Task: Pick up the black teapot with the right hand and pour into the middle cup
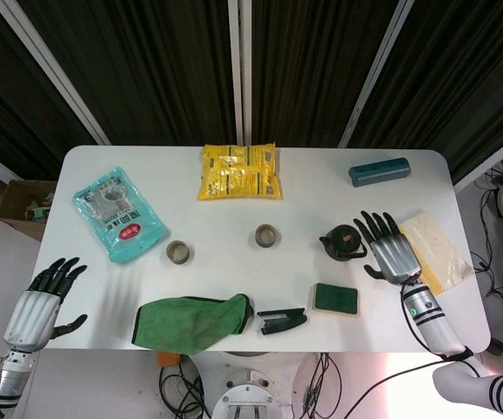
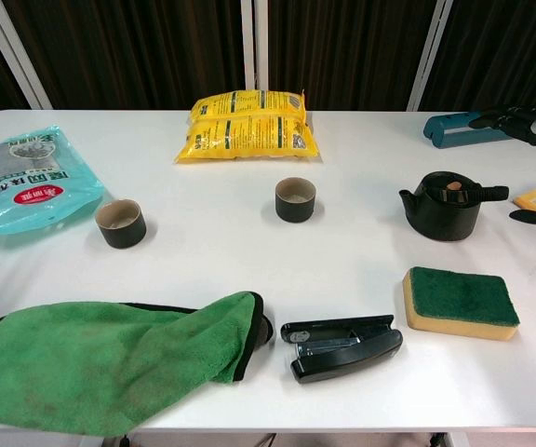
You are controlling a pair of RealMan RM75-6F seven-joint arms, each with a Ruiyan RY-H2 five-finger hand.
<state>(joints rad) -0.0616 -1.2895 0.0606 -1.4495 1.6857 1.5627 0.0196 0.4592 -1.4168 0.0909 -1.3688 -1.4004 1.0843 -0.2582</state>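
Note:
The black teapot [image 1: 342,242] [image 2: 448,206] stands right of centre on the white table [image 1: 321,188], its handle pointing right. My right hand [image 1: 391,250] hovers just right of the handle, fingers spread, holding nothing; in the chest view only its fingers [image 2: 529,119] and thumb tip show at the right edge. One dark cup [image 1: 266,236] [image 2: 296,199] sits mid-table and a second cup [image 1: 179,252] [image 2: 120,223] sits to its left. My left hand [image 1: 44,301] hangs open off the table's front left corner.
A green cloth [image 2: 110,358], a black stapler [image 2: 342,346] and a green-topped sponge [image 2: 461,301] lie along the front. A yellow packet [image 1: 238,171], a teal packet [image 1: 117,212] and a blue case [image 1: 379,170] lie at the back. A beige wrapper [image 1: 439,249] lies under the right hand.

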